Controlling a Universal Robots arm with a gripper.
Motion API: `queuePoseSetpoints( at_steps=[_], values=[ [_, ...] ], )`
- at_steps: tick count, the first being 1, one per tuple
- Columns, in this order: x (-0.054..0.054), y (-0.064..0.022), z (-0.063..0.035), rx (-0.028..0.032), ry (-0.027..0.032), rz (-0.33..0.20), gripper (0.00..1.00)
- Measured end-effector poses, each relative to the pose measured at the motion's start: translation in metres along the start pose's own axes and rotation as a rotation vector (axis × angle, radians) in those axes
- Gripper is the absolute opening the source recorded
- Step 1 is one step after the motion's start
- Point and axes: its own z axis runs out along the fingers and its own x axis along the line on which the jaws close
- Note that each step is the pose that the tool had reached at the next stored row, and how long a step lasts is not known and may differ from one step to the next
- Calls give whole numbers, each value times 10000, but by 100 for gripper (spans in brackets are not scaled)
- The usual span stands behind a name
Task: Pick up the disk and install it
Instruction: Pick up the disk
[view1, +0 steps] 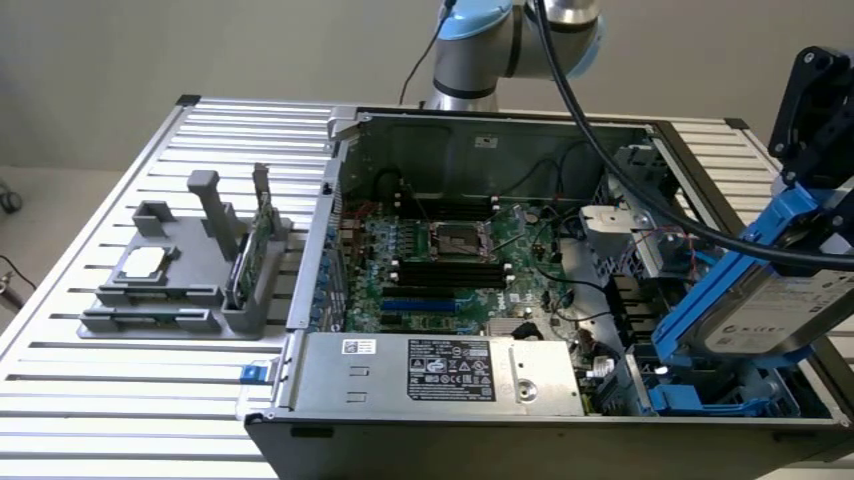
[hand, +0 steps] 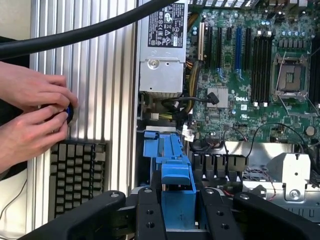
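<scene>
Motherboard (view1: 454, 250) lies exposed mid-case; toward the exterior view's right, a thick black cable (view1: 627, 165) sags inside and could snag. Farther right, your gripper (view1: 801, 190) clamps the disk (view1: 781, 310), tilted above the drive bay (view1: 721, 385); entering skewed, it may jam.

A plain, pale beige wall (view1: 200, 50) stands behind the scene in soft, even light. The surface (view1: 80, 400) is made of ribbed silver metal slats with dark caps at its far corners. Past its edge on the exterior view's left lies a light floor (view1: 40, 210), possibly carpeted.
</scene>
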Motion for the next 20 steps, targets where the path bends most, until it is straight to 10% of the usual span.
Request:
queuePoseSetpoints(
  at_steps=[6,20],
  values=[
    [-2,-4,88,127,-3,23,33],
    [-3,22,116,128,-13,210,33]
  ],
)
